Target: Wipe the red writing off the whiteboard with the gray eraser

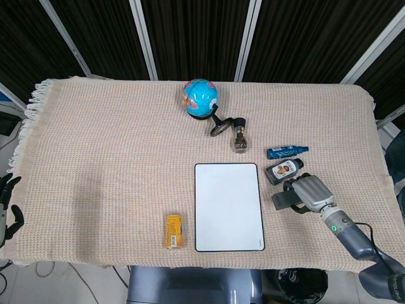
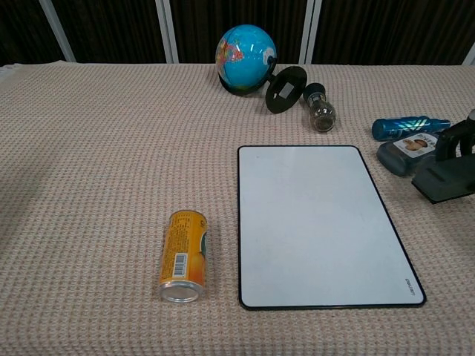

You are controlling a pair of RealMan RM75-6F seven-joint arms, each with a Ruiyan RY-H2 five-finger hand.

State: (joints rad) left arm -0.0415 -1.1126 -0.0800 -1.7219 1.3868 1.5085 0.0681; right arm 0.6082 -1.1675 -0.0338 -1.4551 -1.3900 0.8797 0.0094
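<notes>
The whiteboard (image 1: pixel 228 206) lies flat near the front edge of the table, and its face looks clean white in both views, with no red marks that I can make out, so the wiping itself looks done. Just off the board's right edge, the right hand (image 1: pixel 309 194) has its fingers clamped on the gray eraser (image 1: pixel 282 199), which sits low over the cloth beside the board and clear of it; in the chest view the eraser (image 2: pixel 447 182) shows at the right border with dark fingers (image 2: pixel 459 141) on top of it, though whether it touches the cloth I cannot tell. By my reading, all that is left is to set the eraser down and let go. The left hand (image 1: pixel 9 206) sits far off at the left edge of the head view, above the table's height, holding nothing and with fingers that look loosely apart. The surface is a beige waffle-weave cloth (image 1: pixel 114 152) covering the whole table, fringed at its far left corner. On it, a yellow can (image 1: pixel 174 230) lies on its side left of the board, and a blue globe (image 1: pixel 200 97) on a tipped black stand sits at the far side with a small glass bottle (image 1: pixel 240 142) near it. A blue bottle (image 1: pixel 286 151) and a dark labelled bottle (image 1: pixel 284 170) lie just far of the right hand. Behind the table run dark panels with pale uprights.
</notes>
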